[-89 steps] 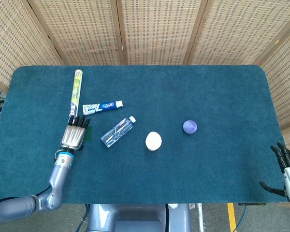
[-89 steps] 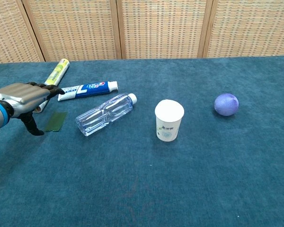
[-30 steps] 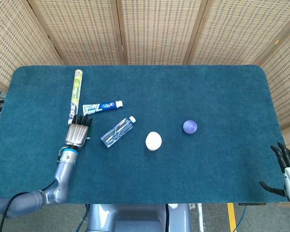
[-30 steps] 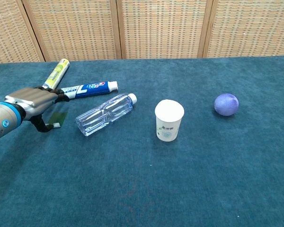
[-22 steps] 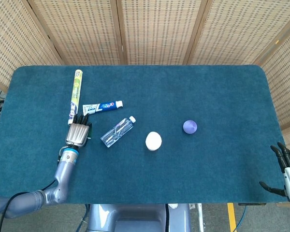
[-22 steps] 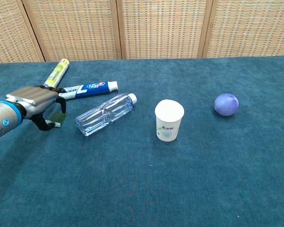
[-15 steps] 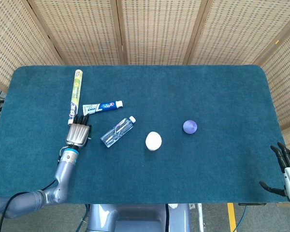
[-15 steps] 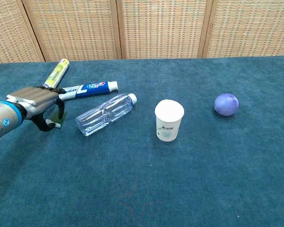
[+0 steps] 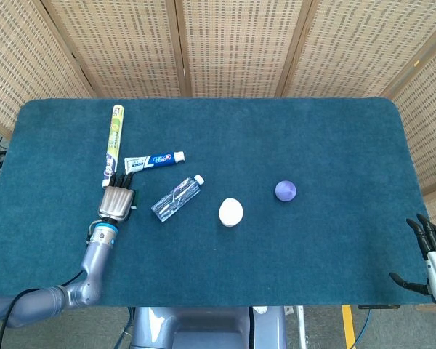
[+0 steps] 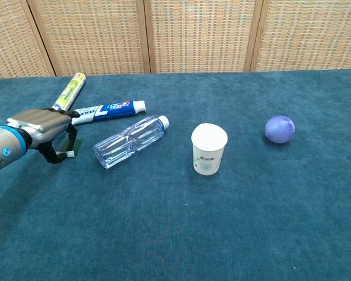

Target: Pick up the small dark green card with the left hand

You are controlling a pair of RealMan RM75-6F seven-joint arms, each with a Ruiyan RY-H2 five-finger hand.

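The small dark green card (image 10: 72,142) lies on the blue cloth with its near edge folded up, just left of the clear bottle. My left hand (image 10: 42,125) sits over it, palm down, with the fingers curled onto the card's far side and the thumb below it, pinching it. From the head view the left hand (image 9: 118,198) hides nearly all of the card. My right hand (image 9: 432,257) hangs off the table's near right corner with its fingers spread and nothing in it.
A clear plastic bottle (image 10: 130,141) lies close to the right of the left hand. A blue and white toothpaste tube (image 10: 108,110) and a yellow-green tube (image 10: 68,91) lie just beyond it. A white paper cup (image 10: 209,148) and a purple ball (image 10: 279,129) stand further right.
Three seconds ago the card lay flat beside the left hand. The hand has slid over it and its fingers have curled in, folding the card's near edge up. The right hand is unmoved.
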